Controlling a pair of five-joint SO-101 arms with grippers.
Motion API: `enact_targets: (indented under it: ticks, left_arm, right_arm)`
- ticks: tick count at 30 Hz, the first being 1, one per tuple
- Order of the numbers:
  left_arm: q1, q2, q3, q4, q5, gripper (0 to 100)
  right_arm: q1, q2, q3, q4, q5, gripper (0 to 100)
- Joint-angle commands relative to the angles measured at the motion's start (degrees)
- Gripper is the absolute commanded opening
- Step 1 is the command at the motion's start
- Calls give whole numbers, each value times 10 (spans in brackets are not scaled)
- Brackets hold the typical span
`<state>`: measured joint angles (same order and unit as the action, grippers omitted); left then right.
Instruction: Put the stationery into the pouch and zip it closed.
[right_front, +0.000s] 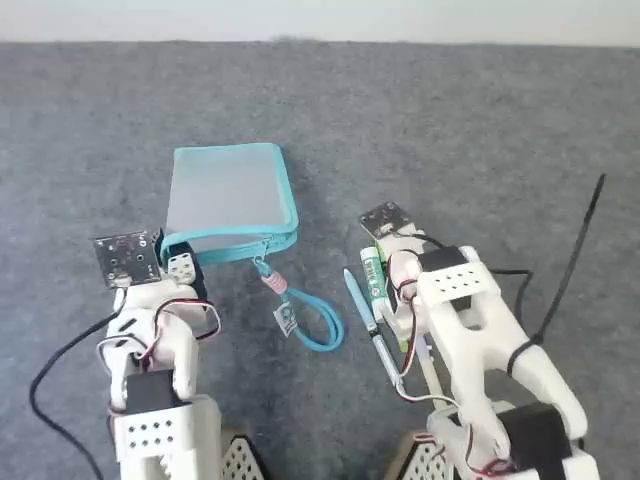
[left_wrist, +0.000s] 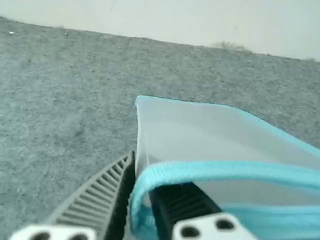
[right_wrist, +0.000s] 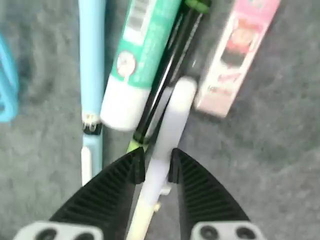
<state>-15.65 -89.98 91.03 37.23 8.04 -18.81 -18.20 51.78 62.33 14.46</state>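
Note:
A translucent pouch (right_front: 228, 200) with teal trim lies flat on the grey mat, its zipper edge toward the arms. My left gripper (right_front: 178, 262) is at the pouch's near left corner. In the left wrist view that gripper (left_wrist: 142, 167) is shut on the teal edge of the pouch (left_wrist: 210, 135). To the right lies the stationery: a green and white glue stick (right_wrist: 140, 55), a light blue pen (right_wrist: 91, 60), a green-black pen (right_wrist: 172, 65), a pink eraser box (right_wrist: 237, 55) and a white pen (right_wrist: 172, 115). My right gripper (right_wrist: 154, 160) is part open around the white pen.
A teal wrist strap (right_front: 318, 325) with a small tag trails from the zipper pull (right_front: 268, 272) between the two arms. A black cable (right_front: 570, 260) rises at the right. Open grey mat stretches behind the pouch.

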Motion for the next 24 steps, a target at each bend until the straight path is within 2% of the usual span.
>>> enact_targets:
  ticks: [1, 17, 20, 24]
  left_arm:
    - [0, -7, -5, -21, 11, 12]
    - [-2, -7, -4, -19, 9, 12]
    - [-2, -8, -4, -19, 9, 12]
    - [-3, -8, -4, -19, 8, 12]
  right_arm:
    - [7, 5, -3, -22, 12, 91]
    - [7, 102, -24, -32, 14, 85]
    - [7, 97, -38, -32, 14, 2]
    - [42, 37, -40, -32, 14, 5]
